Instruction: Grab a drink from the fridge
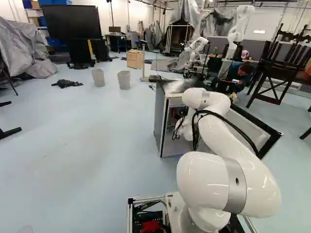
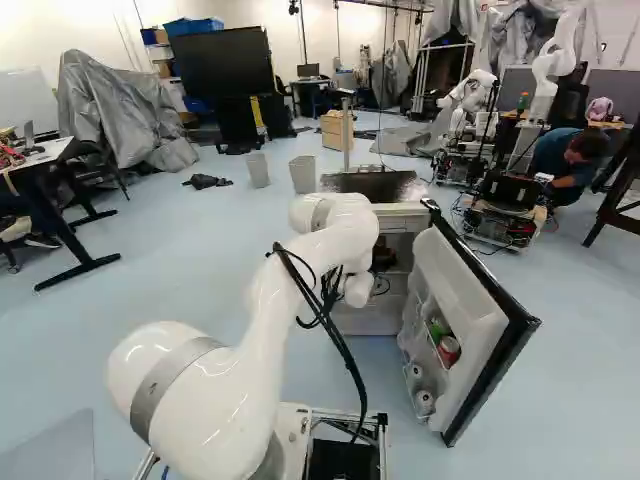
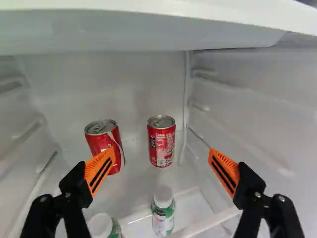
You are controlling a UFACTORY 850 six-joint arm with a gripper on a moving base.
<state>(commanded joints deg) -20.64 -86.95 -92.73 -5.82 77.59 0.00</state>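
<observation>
Your pincer [image 3: 161, 152] is spread wide, with a broad gap between its orange pads [image 3: 100, 169] and no hold on anything. The arm [image 1: 226, 138] reaches into the open fridge [image 1: 162, 116], whose door [image 2: 478, 300] is swung out to the right of the arm in the right base view.

You have drinks to choose from inside. One red can [image 3: 161, 144] stands upright ahead of the gap, near the back corner. A second red can [image 3: 100, 136] is beside it, apart from it and partly hidden by one pad. Nearer to you than the cans are a white-capped bottle with a green label [image 3: 163, 218] and another white-capped bottle [image 3: 100, 226], which is only partly in sight. The door's shelves carry more cans, among them a red one [image 2: 449, 350].
</observation>
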